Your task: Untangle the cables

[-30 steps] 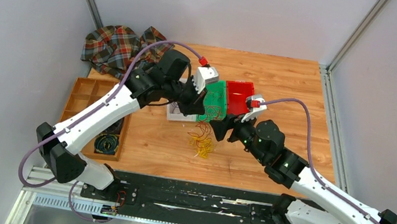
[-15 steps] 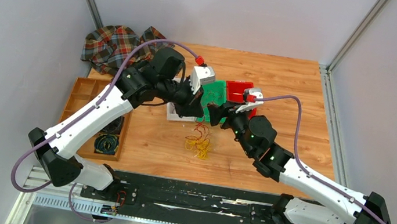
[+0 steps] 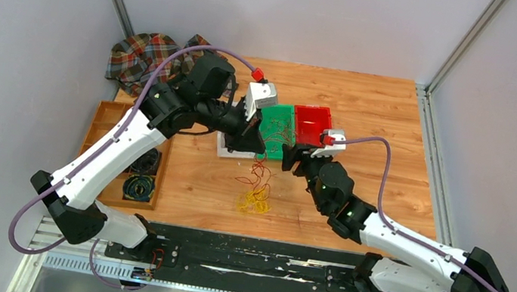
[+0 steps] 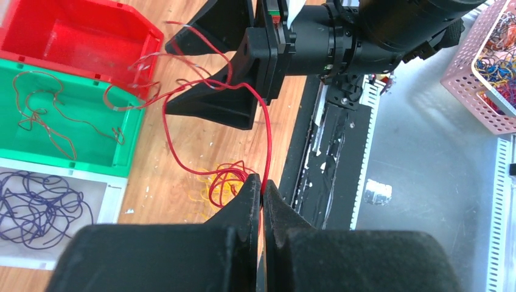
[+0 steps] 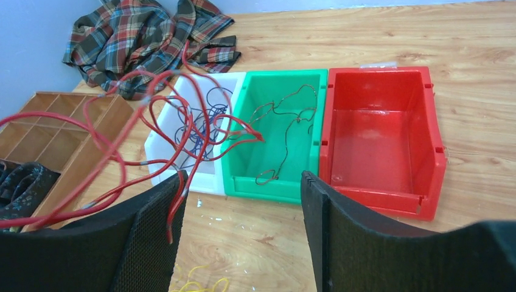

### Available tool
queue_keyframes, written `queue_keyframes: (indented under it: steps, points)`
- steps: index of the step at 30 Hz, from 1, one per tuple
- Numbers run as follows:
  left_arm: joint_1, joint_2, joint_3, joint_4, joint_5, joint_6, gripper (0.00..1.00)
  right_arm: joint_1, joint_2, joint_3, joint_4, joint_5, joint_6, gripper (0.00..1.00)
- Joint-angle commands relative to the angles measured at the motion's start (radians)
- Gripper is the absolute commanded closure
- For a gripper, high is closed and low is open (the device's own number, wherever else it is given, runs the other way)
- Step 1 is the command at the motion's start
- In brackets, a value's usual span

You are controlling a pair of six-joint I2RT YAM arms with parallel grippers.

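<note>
My left gripper (image 4: pixel 263 182) is shut on a thin red cable (image 4: pixel 268 140) and holds it above the table; it also shows in the top view (image 3: pixel 253 151). The strand runs up past my right gripper (image 4: pixel 169 78) and down to red loops (image 4: pixel 225 182) over a yellow tangle (image 4: pixel 207 193). My right gripper (image 5: pixel 243 182) is open, and red cables (image 5: pixel 122 137) drape over its left finger (image 5: pixel 152 231). The green bin (image 5: pixel 277 185) holds brown cables, the white bin (image 5: pixel 167 170) purple ones. The red bin (image 5: pixel 377 194) is empty.
A wooden compartment tray (image 3: pixel 109 125) with dark coiled cords lies at the left edge. A plaid cloth (image 3: pixel 149 58) sits at the back left. A pink basket (image 4: pixel 468 91) of wires stands off the table. The black rail (image 3: pixel 248 255) runs along the near edge.
My right gripper has moved a little toward the back of the table. The red strands have been drawn up and stretched out of the pile, and the yellow tangle stays on the table.
</note>
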Motion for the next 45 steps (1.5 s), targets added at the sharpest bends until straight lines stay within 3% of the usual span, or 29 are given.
queue_keyframes:
  steps: [1,10,18,22,27,32,38,45]
  points:
    - [-0.008,-0.029,0.042,-0.018,0.013,0.03,0.99,-0.021,-0.065,-0.042,0.041,-0.021,0.036,0.31]
    - [-0.009,-0.028,0.071,-0.039,-0.067,0.151,0.99,-0.02,-0.25,-0.055,-0.056,-0.25,0.089,0.25]
    - [-0.017,-0.043,0.078,-0.051,-0.165,0.372,1.0,-0.067,-0.473,0.057,-0.337,-0.383,0.061,0.21]
    - [-0.038,-0.05,0.07,-0.051,-0.15,0.445,1.0,-0.158,-0.375,0.174,-0.388,-0.519,0.042,0.21]
    - [-0.05,-0.048,0.089,-0.064,-0.124,0.496,1.0,-0.31,-0.162,0.309,-0.38,-0.901,0.051,0.23]
    - [-0.061,-0.043,0.124,-0.066,-0.138,0.53,1.0,-0.314,-0.014,0.351,-0.277,-1.185,0.058,0.25]
    - [-0.067,-0.037,0.146,-0.066,-0.142,0.548,1.0,-0.262,0.049,0.342,-0.151,-1.303,0.079,0.23]
    - [-0.081,-0.031,0.184,-0.066,-0.131,0.554,1.0,-0.203,0.125,0.356,-0.113,-1.257,0.083,0.26]
